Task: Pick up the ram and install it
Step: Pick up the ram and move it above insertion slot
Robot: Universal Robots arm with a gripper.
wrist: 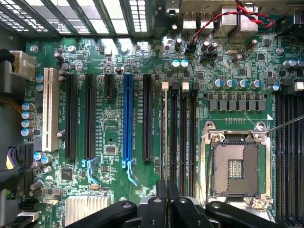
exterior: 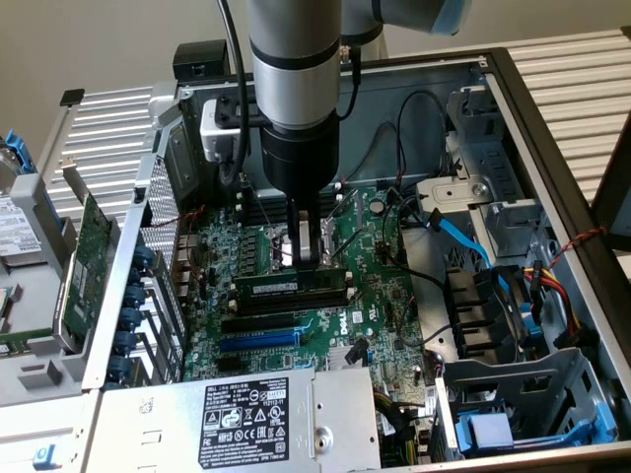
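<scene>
Standing by the opened black metal computer case on the pale slatted bench, I see the thick grey robot arm reaching straight down into it. Its fingers are drawn narrow and pinch the top edge of the ram, a long, narrow dark-green circuit-board stick with a small pale label. The ram stands on its long edge, level, right at the row of long black memory slots on the green motherboard. I cannot tell whether it is fully seated.

Taking the ram as the centre of a dial in the exterior view, the arm comes in from twelve o'clock. A long blue expansion slot lies near at seven o'clock, and a silver power-supply box with a black label sits farther out at six. A green expansion card on a metal bracket rests outside the case at nine o'clock. A light-blue cable runs at two o'clock.

From the wrist, the dark fingers hang over the slots, beside the square silver processor socket.
</scene>
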